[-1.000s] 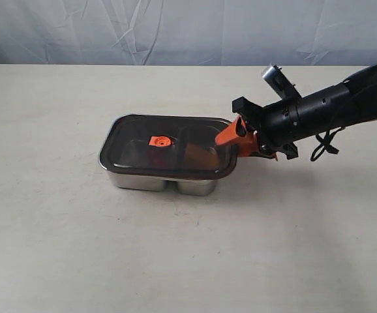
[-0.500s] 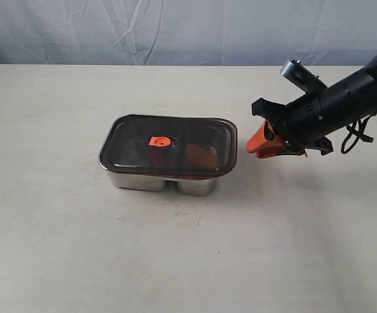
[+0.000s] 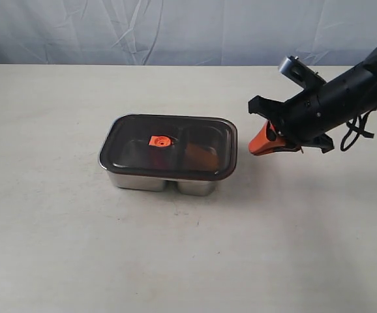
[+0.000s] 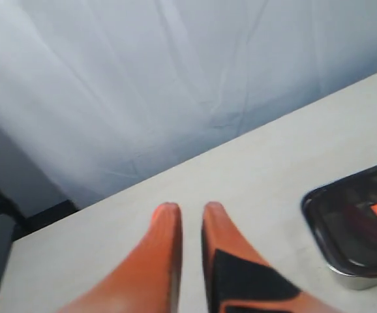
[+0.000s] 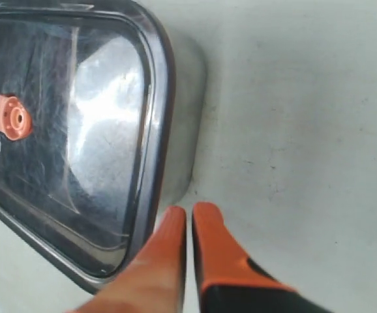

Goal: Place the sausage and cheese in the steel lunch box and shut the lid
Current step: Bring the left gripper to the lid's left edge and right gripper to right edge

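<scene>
Status: dark smoky translucent rect. lid [image 3: 167, 146] sits flat on shiny stainless two-compartment lunch box [image 3: 150, 182], mid pale matte table [image 3: 77, 248]. Rim looks seated all round, so closing judged done. Small orange valve [image 3: 160, 141] near lid centre. Thru lid: orange-ish blur in compartment nearer R gripper [image 3: 256, 146], prob. yellow-orange cheese wedge [image 3: 200, 156]; glossy red sausage not made out for sure. R gripper near box end, apart from it, orange tips nearly together, empty. L gripper [image 4: 190, 212] off the box, slim gap btw tips, holds nothing. Left, I'd judge: arms clear only

Left pincer [image 4: 192, 210] (nearly closed, empty) hangs above the table [image 4: 260, 163], well away from the lid [image 4: 358, 222].
</scene>
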